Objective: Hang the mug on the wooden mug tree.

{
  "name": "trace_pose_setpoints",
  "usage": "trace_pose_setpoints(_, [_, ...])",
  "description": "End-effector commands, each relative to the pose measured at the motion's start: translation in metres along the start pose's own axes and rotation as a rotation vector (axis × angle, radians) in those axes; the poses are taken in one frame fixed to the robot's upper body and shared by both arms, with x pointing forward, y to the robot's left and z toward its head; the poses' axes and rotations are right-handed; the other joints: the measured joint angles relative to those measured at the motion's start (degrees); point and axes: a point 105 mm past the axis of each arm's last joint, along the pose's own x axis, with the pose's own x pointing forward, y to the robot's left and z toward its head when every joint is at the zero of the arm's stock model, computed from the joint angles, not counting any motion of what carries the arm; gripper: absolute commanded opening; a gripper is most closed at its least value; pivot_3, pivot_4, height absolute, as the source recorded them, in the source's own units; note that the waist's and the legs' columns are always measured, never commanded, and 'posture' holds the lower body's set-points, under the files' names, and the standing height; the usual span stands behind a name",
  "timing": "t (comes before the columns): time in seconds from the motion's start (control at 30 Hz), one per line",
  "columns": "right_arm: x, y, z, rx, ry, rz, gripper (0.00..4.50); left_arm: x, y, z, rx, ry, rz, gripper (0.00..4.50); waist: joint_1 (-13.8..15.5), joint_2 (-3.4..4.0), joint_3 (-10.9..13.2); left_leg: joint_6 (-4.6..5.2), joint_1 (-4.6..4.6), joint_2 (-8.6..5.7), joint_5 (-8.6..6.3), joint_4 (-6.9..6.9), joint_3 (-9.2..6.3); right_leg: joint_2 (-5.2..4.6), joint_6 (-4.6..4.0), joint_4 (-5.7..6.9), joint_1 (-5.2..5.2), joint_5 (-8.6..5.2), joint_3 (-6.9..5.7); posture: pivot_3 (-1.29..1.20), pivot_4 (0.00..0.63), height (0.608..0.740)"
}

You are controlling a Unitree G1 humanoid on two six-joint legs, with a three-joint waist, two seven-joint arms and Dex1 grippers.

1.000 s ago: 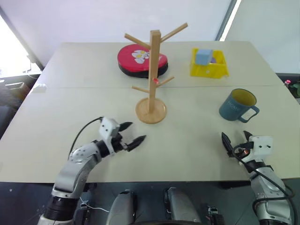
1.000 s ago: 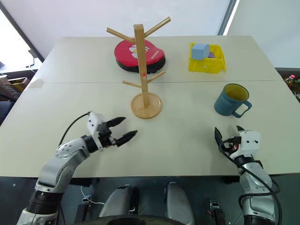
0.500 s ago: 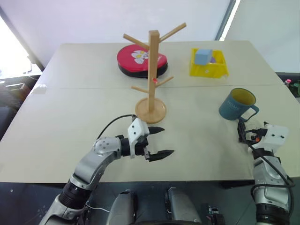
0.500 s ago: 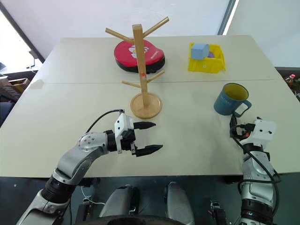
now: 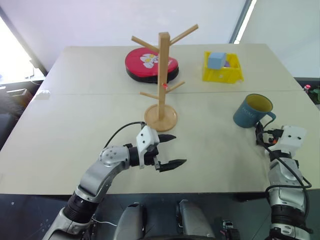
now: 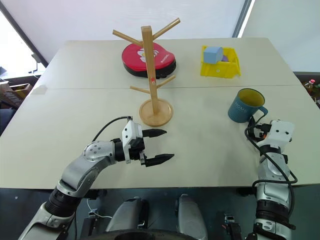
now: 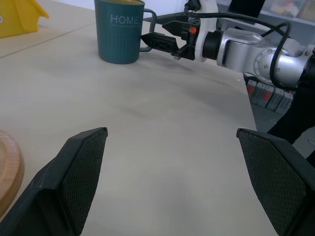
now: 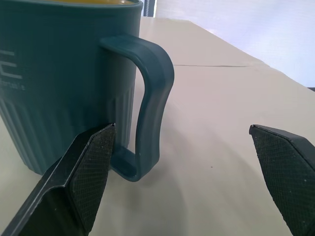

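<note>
Right of the wooden mug tree (image 5: 161, 107), well apart from it, the mug (image 5: 252, 111) stands upright on the table (image 5: 75, 115), handle facing the right gripper (image 8: 182, 162). That gripper's jaws are spread wide with nothing in them, one finger (image 8: 83, 167) just beside the handle loop (looks lined up to pinch the handle). Left gripper (image 5: 168, 150) hangs near the tree's base, jaws also released and empty, probably keeping clear.

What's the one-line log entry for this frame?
phase: approach | right gripper: open at mug handle | left gripper: open, idle | mug tree: empty
</note>
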Motion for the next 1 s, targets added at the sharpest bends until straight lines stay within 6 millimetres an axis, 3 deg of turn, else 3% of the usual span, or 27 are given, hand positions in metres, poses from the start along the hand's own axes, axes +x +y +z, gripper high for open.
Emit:
trace_pose_setpoints(0.03, [0.006,-0.008,0.015,-0.014,-0.058,-0.025,4.47,0.000,-0.001,0.009,0.040,-0.031,0.003,4.50,0.0,0.00,0.0,0.00,0.00,0.00,0.00,0.01,0.00,0.00,0.00,0.00,0.00,0.00,0.00,0.00,0.150,0.735])
trace_pose_setpoints(0.3, [0.017,-0.004,0.007,0.018,-0.025,-0.020,4.47,0.000,0.001,0.010,0.049,-0.036,0.010,4.50,-0.1,0.00,0.0,0.00,0.02,0.00,0.00,0.02,0.01,0.02,0.01,0.02,0.01,0.00,0.02,0.00,0.150,0.735])
trace_pose_setpoints(0.4, [0.020,0.001,0.006,0.042,-0.024,0.006,3.18,0.000,0.002,0.011,0.049,-0.038,0.017,4.50,-0.1,0.00,0.0,0.00,0.01,0.00,0.00,0.03,0.01,0.02,0.01,0.03,0.01,0.00,0.02,0.00,0.150,0.735])
trace_pose_setpoints(0.6, [0.021,0.014,0.006,0.074,-0.027,0.062,0.03,0.000,0.003,0.011,0.043,-0.045,0.030,4.50,-0.1,0.00,0.0,0.00,0.02,0.01,0.00,0.03,0.01,0.02,0.03,0.04,0.02,0.01,0.03,0.00,0.150,0.735])
trace_pose_setpoints(0.7, [0.019,0.023,0.008,0.094,-0.033,0.095,0.03,0.000,0.004,0.011,0.037,-0.050,0.036,4.50,-0.1,0.01,0.0,0.00,0.02,0.01,0.00,0.06,0.01,0.02,0.03,0.06,0.03,0.02,0.03,0.00,0.150,0.735])
trace_pose_setpoints(0.8, [0.014,0.048,0.024,0.087,-0.068,0.214,0.03,-0.002,0.005,0.011,0.037,-0.056,0.053,4.50,-0.1,0.02,0.0,0.00,0.03,0.01,0.00,0.08,0.00,0.03,0.03,0.09,0.04,0.02,0.03,0.00,0.150,0.735])
trace_pose_setpoints(0.87, [0.003,0.082,0.047,-0.031,-0.132,0.394,0.03,-0.007,0.010,0.010,0.034,-0.056,0.087,4.50,-0.3,0.04,0.0,0.00,0.03,0.01,0.00,0.08,0.01,0.02,0.04,0.17,-0.01,0.02,0.04,0.00,0.150,0.735])
trace_pose_setpoints(0.93, [-0.019,0.121,0.070,-0.190,-0.216,0.610,0.03,-0.015,0.016,0.007,0.024,-0.048,0.127,4.50,-0.4,0.09,0.0,0.00,0.04,0.02,0.00,0.08,0.03,0.01,0.06,0.34,-0.10,0.02,0.06,0.00,0.150,0.735])
trace_pose_setpoints(1.0, [-0.039,0.148,0.087,-0.297,-0.281,0.762,0.03,-0.026,0.023,0.004,0.018,-0.036,0.166,4.50,-0.3,0.08,0.0,0.00,0.07,0.03,0.00,0.09,0.03,0.05,0.07,0.53,-0.18,0.01,0.06,0.00,0.150,0.735])
